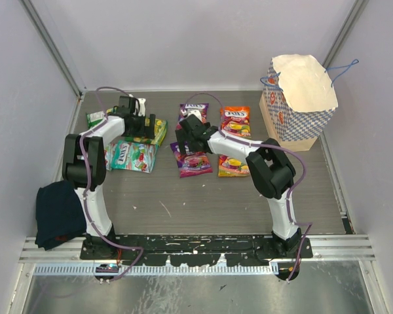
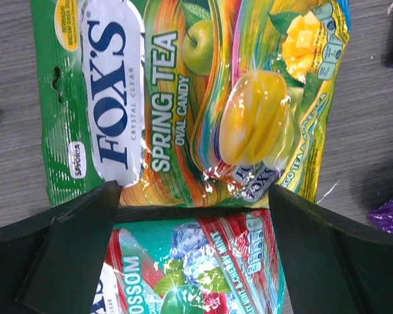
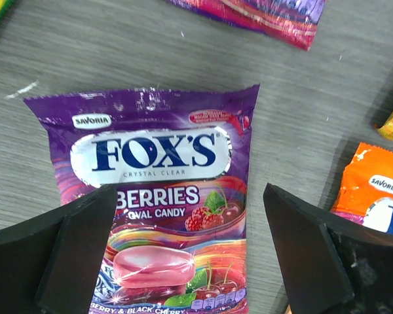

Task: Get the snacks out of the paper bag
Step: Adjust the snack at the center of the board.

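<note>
The paper bag (image 1: 300, 118), checkered blue and white, stands at the back right with its cream inside showing; I see no packet in it. Several snacks lie flat on the table. My left gripper (image 1: 144, 126) hangs open over a green packet (image 2: 183, 98) and a teal packet (image 2: 196, 261), with nothing between its fingers (image 2: 72, 255). My right gripper (image 1: 187, 139) is open above a purple berries packet (image 3: 164, 190), straddling it without touching. A second purple packet (image 1: 193, 110), an orange one (image 1: 234, 120) and an orange-yellow one (image 1: 232, 166) lie nearby.
A dark blue cloth (image 1: 59, 212) lies at the near left by the left arm's base. Grey walls close in the table on the left, back and right. One of the bag's blue cord handles (image 1: 344, 67) sticks out toward the right wall.
</note>
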### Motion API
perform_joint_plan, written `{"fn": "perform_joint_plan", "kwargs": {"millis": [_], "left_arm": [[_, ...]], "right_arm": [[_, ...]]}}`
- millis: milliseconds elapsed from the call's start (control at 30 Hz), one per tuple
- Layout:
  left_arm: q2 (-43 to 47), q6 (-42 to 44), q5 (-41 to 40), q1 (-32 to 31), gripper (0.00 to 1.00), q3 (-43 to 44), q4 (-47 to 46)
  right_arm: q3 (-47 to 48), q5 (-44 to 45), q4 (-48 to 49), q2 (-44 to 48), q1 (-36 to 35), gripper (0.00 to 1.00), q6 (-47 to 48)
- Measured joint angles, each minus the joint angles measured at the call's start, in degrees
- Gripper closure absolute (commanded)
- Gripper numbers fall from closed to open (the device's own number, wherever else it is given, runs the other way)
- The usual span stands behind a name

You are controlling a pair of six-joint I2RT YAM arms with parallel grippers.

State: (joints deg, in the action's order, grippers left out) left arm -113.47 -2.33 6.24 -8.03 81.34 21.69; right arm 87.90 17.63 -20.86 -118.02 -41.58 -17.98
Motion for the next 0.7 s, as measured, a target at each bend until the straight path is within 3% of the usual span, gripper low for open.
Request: {"fn": "perform_joint_plan", "kwargs": {"millis": [400, 700], "left_arm": [[-8.35, -1.27, 0.48, -0.52, 0.02, 11.56, 4.79], [-16.02, -7.89, -7.15, -0.98, 0.02, 24.3, 11.39]], "right_arm": [[-3.1, -1.29, 0.59, 0.17, -1.64, 0.0, -0.55], [-5.77, -2.08, 2.78, 0.72, -1.51, 0.0, -4.92]]}}
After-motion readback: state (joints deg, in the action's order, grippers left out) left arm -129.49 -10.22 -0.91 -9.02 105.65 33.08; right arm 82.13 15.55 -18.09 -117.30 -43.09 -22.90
